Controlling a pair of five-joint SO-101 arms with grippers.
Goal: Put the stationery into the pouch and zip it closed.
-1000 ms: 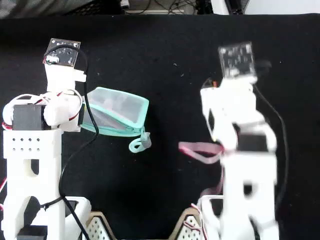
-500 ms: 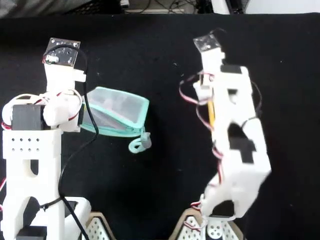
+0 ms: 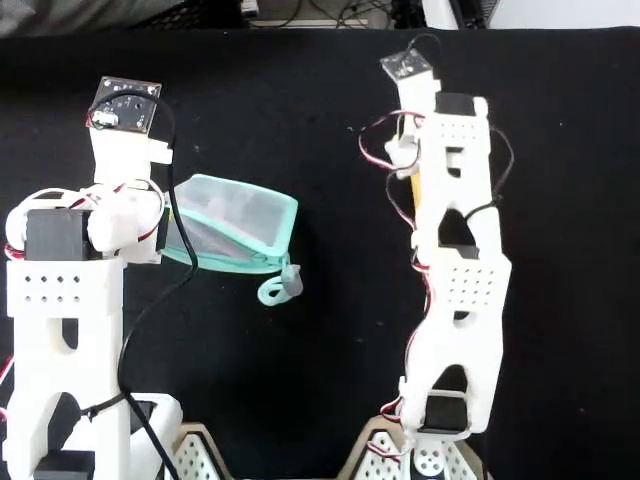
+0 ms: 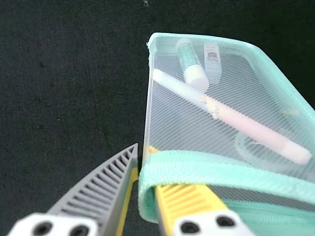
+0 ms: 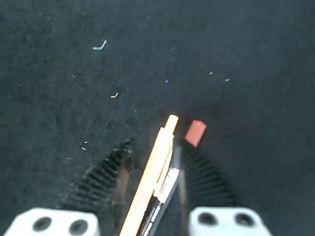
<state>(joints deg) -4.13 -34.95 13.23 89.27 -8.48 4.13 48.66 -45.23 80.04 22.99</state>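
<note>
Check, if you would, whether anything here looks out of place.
A small red-brown piece appears to be the end of the dark tool beside the yellow pen between the right gripper's fingers, away from the teal mesh pouch in the left gripper.

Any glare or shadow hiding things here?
High view: white arms bright on the black cloth, no hard shadows. Left wrist view: pouch evenly lit, no glare. Right wrist view: dim; dark tool blends into cloth, pen stands out.
</note>
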